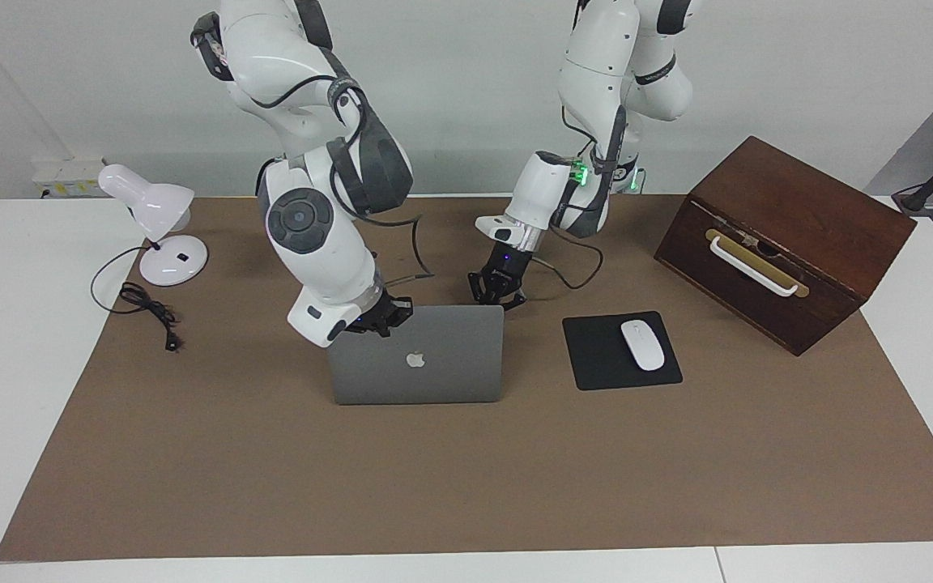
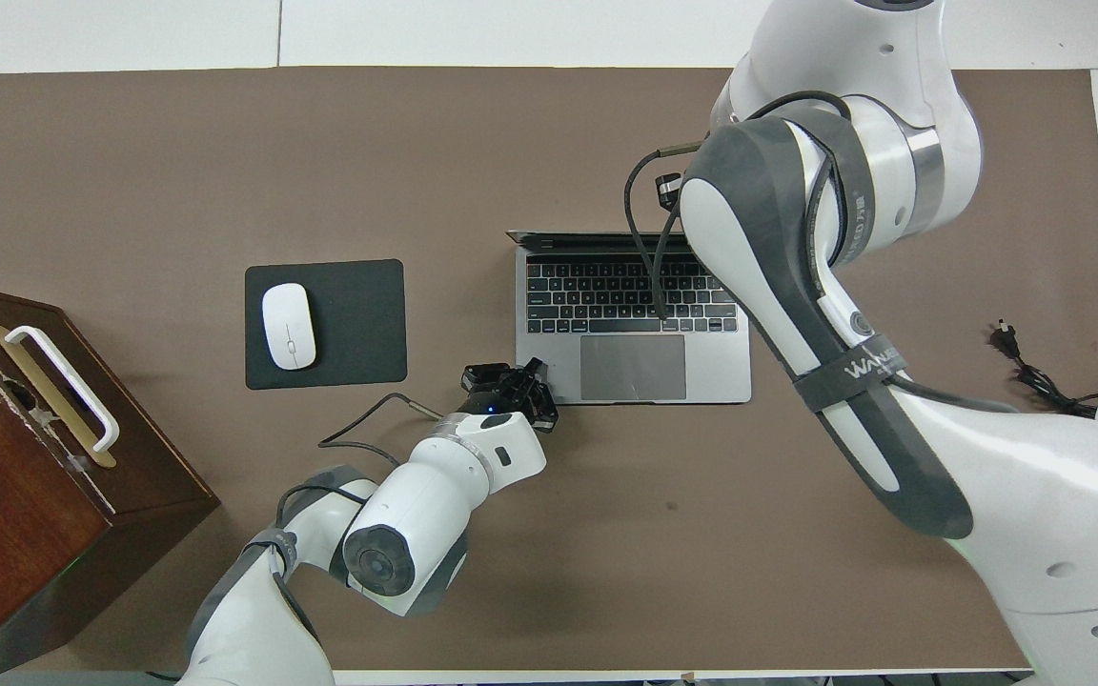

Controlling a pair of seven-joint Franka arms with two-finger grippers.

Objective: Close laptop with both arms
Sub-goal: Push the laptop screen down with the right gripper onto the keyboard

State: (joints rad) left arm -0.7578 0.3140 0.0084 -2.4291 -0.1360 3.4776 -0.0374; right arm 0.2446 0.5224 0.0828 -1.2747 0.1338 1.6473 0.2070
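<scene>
A white wall backs a white table (image 1: pixel 21 389) spread with a brown mat (image 1: pixel 466 478). On the mat's middle sits the laptop (image 1: pixel 416 356), its hinge edge on the side away from the robots and its trackpad edge toward them. The lid stands about upright, its logo face turned away from the robots, so in the overhead view it shows only as a thin strip above the keyboard.

The right gripper (image 1: pixel 371 318) is at the lid's top edge, at the corner toward the right arm's end of the table, its fingertips together. It seems to press the lid from the logo side, though actual touch cannot be confirmed; the arm's bulk hides it from above. The left gripper (image 1: pixel 497 290), also with fingertips together, is down at the base's corner nearest the robots, toward the left arm's end, partly hidden by the lid in the facing view. It looks to be pinning that corner.

The lid's long axis runs across the table, from one arm's end to the other. To close, the top edge has to swing toward the robots and down onto the keyboard. The right gripper is the one on the lid, so the push is likely its job; pushing at one corner could twist the laptop, which the left gripper's hold on the base should resist.
</scene>
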